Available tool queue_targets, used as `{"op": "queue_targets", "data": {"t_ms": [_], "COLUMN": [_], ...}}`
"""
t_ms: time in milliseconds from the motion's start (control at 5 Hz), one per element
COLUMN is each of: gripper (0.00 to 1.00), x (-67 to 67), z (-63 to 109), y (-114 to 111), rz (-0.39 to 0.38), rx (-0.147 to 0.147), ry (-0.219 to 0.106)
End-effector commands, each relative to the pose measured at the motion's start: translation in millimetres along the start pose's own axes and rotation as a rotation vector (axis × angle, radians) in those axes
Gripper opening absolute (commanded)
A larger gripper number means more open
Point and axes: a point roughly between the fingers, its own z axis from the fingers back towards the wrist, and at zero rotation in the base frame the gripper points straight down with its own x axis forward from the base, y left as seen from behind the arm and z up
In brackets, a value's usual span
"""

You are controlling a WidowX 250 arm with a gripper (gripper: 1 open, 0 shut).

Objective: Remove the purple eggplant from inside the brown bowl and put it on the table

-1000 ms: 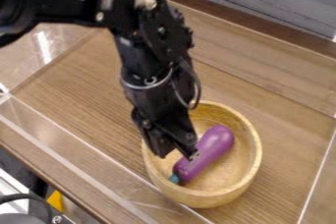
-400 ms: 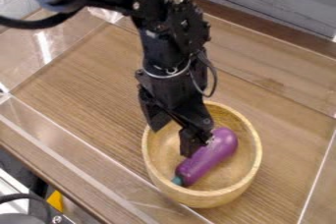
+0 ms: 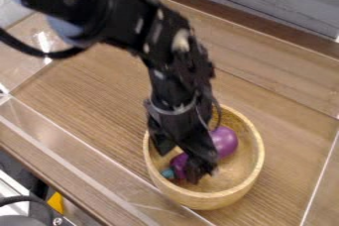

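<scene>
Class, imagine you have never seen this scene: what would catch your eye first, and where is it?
First, the big black robot arm reaching from upper left, its gripper plunged into the brown bowl at lower right. Next, the purple eggplant peeking out from behind the gripper, inside the bowl. All this sits on the table.

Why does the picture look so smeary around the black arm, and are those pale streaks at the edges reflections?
In the camera view, the arm and its end effector are motion-blurred above the purple eggplant in the brown bowl; the table grain is sharper; pale streaks at lower left look like glare on the clear acrylic wall.
</scene>
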Motion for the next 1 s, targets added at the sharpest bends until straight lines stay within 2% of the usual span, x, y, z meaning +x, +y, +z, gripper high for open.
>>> {"op": "queue_targets", "data": {"t_ms": [0,200,600,800], "gripper": [0.0,0.0,0.0,0.0], "x": [7.7,9.5,0.9,6.0], "z": [-0.9,3.2,-3.0,0.5], "y": [-0.4,-1.6,3.9,8.9], "rz": [-0.028,-0.06,-0.017,-0.008], "rx": [0.003,-0.012,-0.028,-0.039], "ry": [-0.024,-0.016,-0.008,-0.007]}}
